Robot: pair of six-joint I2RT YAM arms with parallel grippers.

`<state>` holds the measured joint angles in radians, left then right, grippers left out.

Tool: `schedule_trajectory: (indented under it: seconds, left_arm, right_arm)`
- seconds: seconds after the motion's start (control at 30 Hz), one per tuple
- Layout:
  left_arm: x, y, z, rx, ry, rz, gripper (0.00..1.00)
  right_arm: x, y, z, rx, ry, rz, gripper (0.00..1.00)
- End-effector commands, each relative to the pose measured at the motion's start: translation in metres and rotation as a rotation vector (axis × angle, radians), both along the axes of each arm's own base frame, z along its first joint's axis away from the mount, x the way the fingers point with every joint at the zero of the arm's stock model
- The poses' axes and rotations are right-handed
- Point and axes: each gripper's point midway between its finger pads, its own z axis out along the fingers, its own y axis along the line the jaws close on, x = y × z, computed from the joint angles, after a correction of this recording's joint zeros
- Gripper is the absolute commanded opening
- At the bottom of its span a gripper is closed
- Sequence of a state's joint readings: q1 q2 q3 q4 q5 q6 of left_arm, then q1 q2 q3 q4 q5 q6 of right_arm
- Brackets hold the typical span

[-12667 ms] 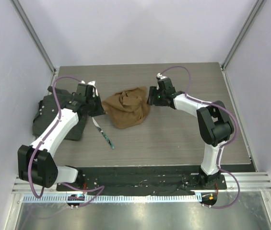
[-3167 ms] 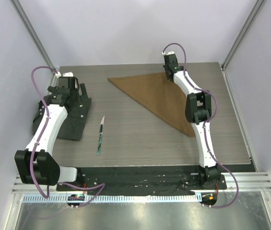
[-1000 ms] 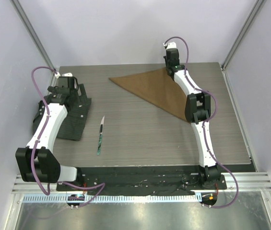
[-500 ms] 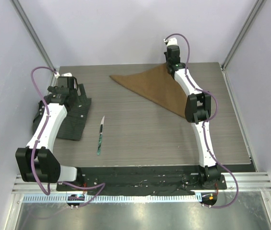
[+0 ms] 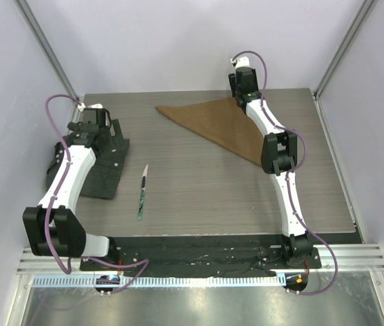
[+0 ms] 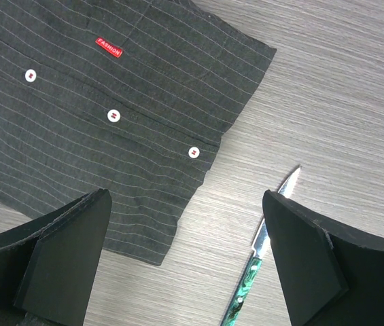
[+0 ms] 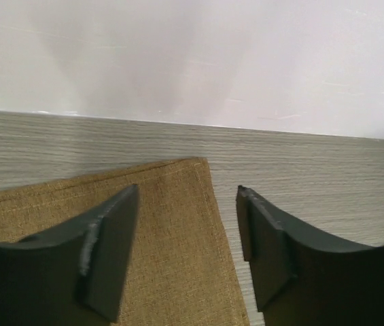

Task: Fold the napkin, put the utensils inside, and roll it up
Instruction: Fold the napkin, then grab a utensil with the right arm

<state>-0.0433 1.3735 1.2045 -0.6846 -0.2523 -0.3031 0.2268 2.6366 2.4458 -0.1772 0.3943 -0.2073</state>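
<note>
Far across the table, the outstretched right gripper hangs, jaws parted, above the napkin.

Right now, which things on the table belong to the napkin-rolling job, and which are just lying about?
Job:
tan napkin, lying flat as a triangle
teal-handled knife

Lying about:
dark striped shirt, under the left arm
</note>
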Motion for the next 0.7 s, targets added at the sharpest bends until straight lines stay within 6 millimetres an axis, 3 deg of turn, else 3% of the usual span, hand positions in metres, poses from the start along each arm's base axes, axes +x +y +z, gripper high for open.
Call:
schedule_trajectory:
  seconds: [0.0,0.27,0.3,0.33,0.37,0.47,0.5,0.57,0.6,0.63,0.67]
  left_arm:
    - [0.008,0.002,0.007,-0.002,-0.040,-0.002,1.00]
    - [0.008,-0.003,0.010,-0.023,-0.048,-0.015,1.00]
    - [0.008,-0.003,0.009,-0.027,-0.049,-0.016,1.00]
    - [0.008,-0.005,0.010,-0.034,-0.050,-0.022,1.00]
    - [0.008,-0.006,0.010,-0.039,-0.053,-0.027,1.00]
    - [0.007,-0.010,0.003,-0.060,-0.037,-0.033,1.00]
    - [0.005,-0.011,-0.004,-0.059,-0.018,-0.029,1.00]
    - [0.004,-0.015,-0.010,-0.053,0.005,-0.021,1.00]
    - [0.001,-0.019,-0.015,-0.054,0.030,-0.021,0.99]
    - [-0.001,-0.024,-0.023,-0.056,0.059,-0.026,0.98]
    - [-0.004,-0.037,-0.030,-0.060,0.081,-0.054,0.97]
  right_arm:
    - [0.006,0.003,0.056,0.034,-0.125,0.018,0.72]
    - [-0.022,0.019,0.097,0.107,-0.122,0.110,0.78]
    - [-0.026,0.023,0.097,0.121,-0.108,0.134,0.78]
    - [-0.033,0.025,0.084,0.126,-0.071,0.140,0.78]
    - [-0.041,0.026,0.100,0.145,-0.087,0.144,0.78]
    - [-0.063,0.033,0.082,0.227,-0.022,0.133,0.76]
    - [-0.071,0.034,0.093,0.269,-0.027,0.133,0.75]
    - [-0.090,0.042,0.075,0.332,0.046,0.150,0.71]
    - [-0.101,0.044,0.091,0.369,0.032,0.156,0.70]
    - [-0.115,0.048,0.071,0.411,0.087,0.163,0.69]
    - [-0.123,0.051,0.072,0.434,0.096,0.173,0.68]
